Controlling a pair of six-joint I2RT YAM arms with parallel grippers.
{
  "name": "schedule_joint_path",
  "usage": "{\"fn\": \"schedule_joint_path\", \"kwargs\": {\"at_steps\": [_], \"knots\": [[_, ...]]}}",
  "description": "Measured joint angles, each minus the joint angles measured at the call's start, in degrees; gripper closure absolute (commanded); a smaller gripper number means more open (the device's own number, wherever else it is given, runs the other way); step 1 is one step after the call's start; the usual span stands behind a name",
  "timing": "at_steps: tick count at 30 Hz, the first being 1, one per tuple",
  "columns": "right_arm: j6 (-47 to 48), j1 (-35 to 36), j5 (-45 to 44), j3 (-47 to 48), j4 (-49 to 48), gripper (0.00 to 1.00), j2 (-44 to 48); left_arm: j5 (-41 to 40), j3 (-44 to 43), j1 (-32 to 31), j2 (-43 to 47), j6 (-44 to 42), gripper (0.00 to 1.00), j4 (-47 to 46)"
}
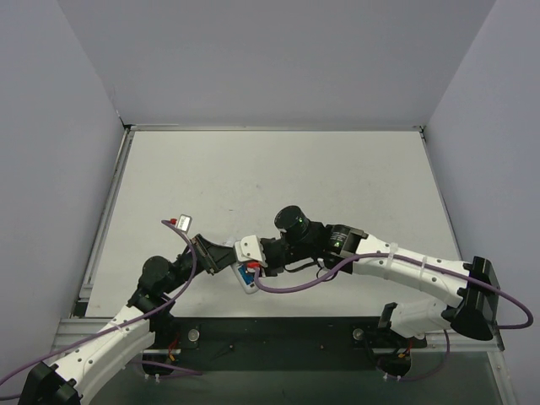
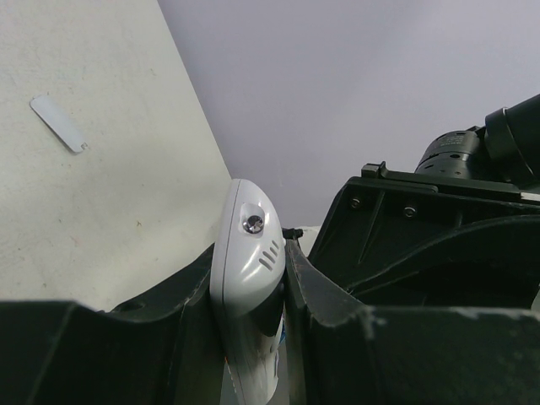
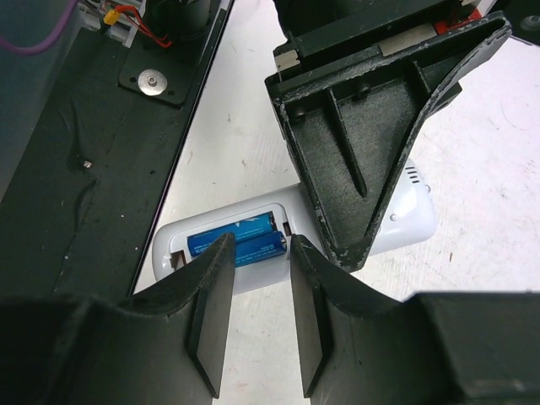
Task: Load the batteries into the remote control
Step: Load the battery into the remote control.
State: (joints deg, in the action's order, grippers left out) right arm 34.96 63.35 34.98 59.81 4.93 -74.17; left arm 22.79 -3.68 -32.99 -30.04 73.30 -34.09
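Note:
The white remote control [image 3: 405,221] is held back-up above the table, its battery bay open. Two blue batteries [image 3: 240,240] lie side by side inside the bay. My left gripper [image 2: 251,253] is shut on the remote's rounded end, one finger [image 3: 371,135] on each side. My right gripper [image 3: 260,250] is open and empty, its fingertips just above the batteries and straddling them. In the top view the remote [image 1: 246,284] is held near the table's front edge, with the left gripper [image 1: 229,260] and right gripper [image 1: 256,263] meeting over it.
A small white battery cover [image 2: 57,123] lies loose on the table, at the upper left in the left wrist view. The black base plate [image 3: 84,169] borders the remote's near side. Grey walls enclose the table.

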Motion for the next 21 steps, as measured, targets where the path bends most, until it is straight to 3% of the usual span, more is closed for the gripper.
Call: {"fn": "schedule_joint_path", "kwargs": {"at_steps": [21], "knots": [[1.1, -0.5, 2.0, 1.6, 0.4, 0.88, -1.6, 0.0, 0.0, 0.0, 1.6, 0.2, 1.0, 0.0]]}}
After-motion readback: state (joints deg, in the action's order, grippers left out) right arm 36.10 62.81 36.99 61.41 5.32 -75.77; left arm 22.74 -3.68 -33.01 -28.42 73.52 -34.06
